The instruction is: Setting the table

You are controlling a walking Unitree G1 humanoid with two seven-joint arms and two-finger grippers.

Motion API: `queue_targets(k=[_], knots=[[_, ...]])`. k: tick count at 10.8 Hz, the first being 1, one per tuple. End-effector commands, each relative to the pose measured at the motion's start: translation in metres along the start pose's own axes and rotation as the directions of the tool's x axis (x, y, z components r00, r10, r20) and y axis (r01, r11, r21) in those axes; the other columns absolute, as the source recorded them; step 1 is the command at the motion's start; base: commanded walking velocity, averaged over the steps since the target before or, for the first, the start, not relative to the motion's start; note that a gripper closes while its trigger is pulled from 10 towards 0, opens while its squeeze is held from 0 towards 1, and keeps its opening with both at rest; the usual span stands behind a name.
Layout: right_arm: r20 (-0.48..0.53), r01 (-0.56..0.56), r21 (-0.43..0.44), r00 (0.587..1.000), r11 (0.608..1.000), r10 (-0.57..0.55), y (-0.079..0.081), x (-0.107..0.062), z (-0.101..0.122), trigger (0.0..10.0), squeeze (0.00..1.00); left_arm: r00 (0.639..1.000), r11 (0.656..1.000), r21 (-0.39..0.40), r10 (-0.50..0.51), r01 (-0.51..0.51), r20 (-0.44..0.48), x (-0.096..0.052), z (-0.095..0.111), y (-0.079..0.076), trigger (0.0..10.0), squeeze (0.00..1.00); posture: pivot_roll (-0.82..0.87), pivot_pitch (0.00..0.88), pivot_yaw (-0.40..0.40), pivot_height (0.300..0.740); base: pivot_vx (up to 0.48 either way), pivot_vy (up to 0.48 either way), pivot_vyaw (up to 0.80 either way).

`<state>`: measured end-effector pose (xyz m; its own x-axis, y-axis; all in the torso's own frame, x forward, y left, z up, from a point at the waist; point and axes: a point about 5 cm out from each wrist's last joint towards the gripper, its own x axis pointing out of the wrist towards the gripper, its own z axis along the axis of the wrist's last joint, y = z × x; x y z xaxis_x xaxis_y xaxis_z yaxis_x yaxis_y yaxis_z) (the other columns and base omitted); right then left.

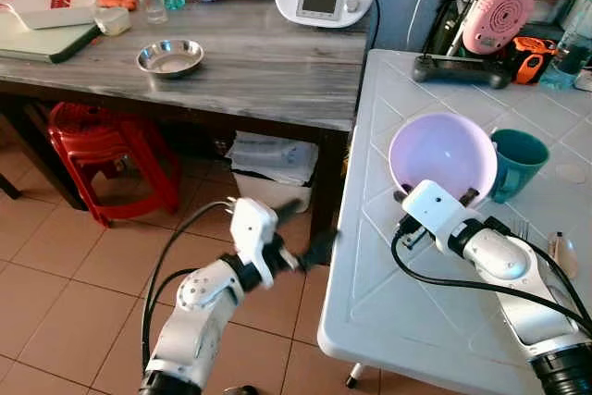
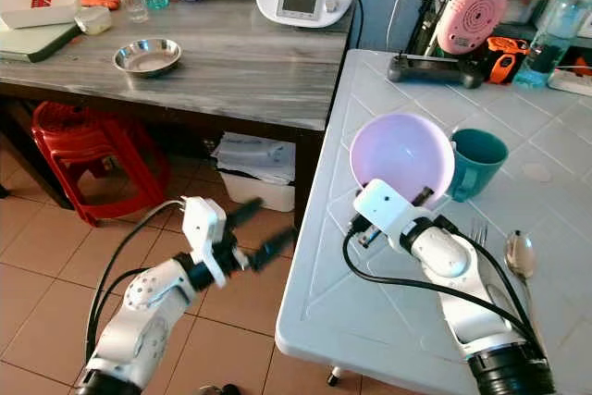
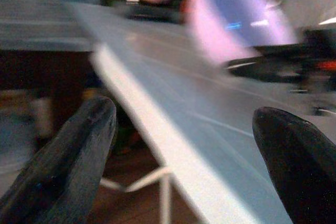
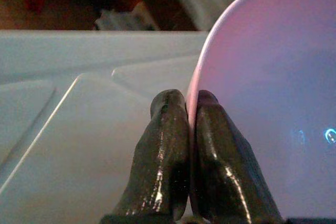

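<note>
- While tilted above the white table (image 1: 407, 321), the lilac bowl (image 1: 442, 156) is pinched at its near rim by the right gripper (image 4: 190, 109).
- Likely light, stiff, smooth plastic: a rim pinch suits it but may slip.
- Left gripper (image 3: 184, 145) spread wide, empty, off the table edge.

Right hand (image 4: 190, 109) clamped, left hand (image 2: 252, 232) spread.

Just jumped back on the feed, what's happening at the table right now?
The right gripper has its jaws pinched shut on the rim of the lilac bowl, holding it tilted on edge over the white table, right beside the teal mug. A fork and spoon lie nearby on the table. The left gripper hangs open off the table's edge, above the tiled floor, holding nothing.
</note>
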<state>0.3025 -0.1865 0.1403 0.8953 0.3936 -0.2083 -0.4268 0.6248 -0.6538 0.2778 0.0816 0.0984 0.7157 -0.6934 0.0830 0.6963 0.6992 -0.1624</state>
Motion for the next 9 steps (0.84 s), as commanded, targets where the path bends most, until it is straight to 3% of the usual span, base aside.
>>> queue_targets(k=[1,3,4,5,6,8,9], knots=[[0.059,0.028,-0.019,0.998,0.999,-0.026,-0.001,0.000,0.013,10.0,0.00,0.995,0.995,0.025,0.095,-0.095,0.001,0.000,0.001,0.009,10.0,0.00,-0.08,0.084,-0.006,0.740,0.000,0.000,0.00],[0.128,0.145,0.068,0.980,0.987,-0.152,0.005,-0.002,0.030,10.0,0.00,0.980,0.980,0.015,0.197,-0.198,0.035,0.000,0.009,0.021,10.0,0.00,-0.08,0.081,0.000,0.740,0.000,0.000,0.00],[0.149,0.205,0.114,0.964,0.972,-0.221,0.010,-0.003,0.039,10.0,0.00,0.952,0.954,0.014,0.299,-0.300,0.067,-0.001,0.015,0.034,10.0,0.00,-0.07,0.074,0.016,0.740,0.000,0.000,0.00],[0.164,0.235,0.143,0.952,0.961,-0.257,0.012,-0.003,0.046,10.0,0.00,0.941,0.944,0.033,0.325,-0.329,0.095,0.000,0.021,0.039,10.0,0.00,-0.07,0.074,0.016,0.740,0.000,0.000,0.00],[0.155,0.291,0.241,0.930,0.926,-0.333,0.016,-0.004,0.053,10.0,0.00,0.925,0.929,0.011,0.367,-0.370,0.102,0.004,0.027,0.046,10.0,0.00,-0.07,0.062,0.030,0.740,0.000,0.000,0.00],[0.114,0.321,0.308,0.922,0.896,-0.370,0.023,-0.007,0.047,10.0,0.00,0.931,0.935,0.026,0.348,-0.353,0.113,0.006,0.029,0.047,10.0,0.00,-0.06,0.055,0.040,0.740,0.000,0.000,-0.38],[0.084,0.327,0.343,0.923,0.881,-0.375,0.025,-0.008,0.042,10.0,0.00,0.925,0.934,-0.015,0.356,-0.358,0.131,0.004,0.031,0.048,10.0,0.00,-0.05,0.051,0.044,0.740,0.000,0.371,-0.80]])
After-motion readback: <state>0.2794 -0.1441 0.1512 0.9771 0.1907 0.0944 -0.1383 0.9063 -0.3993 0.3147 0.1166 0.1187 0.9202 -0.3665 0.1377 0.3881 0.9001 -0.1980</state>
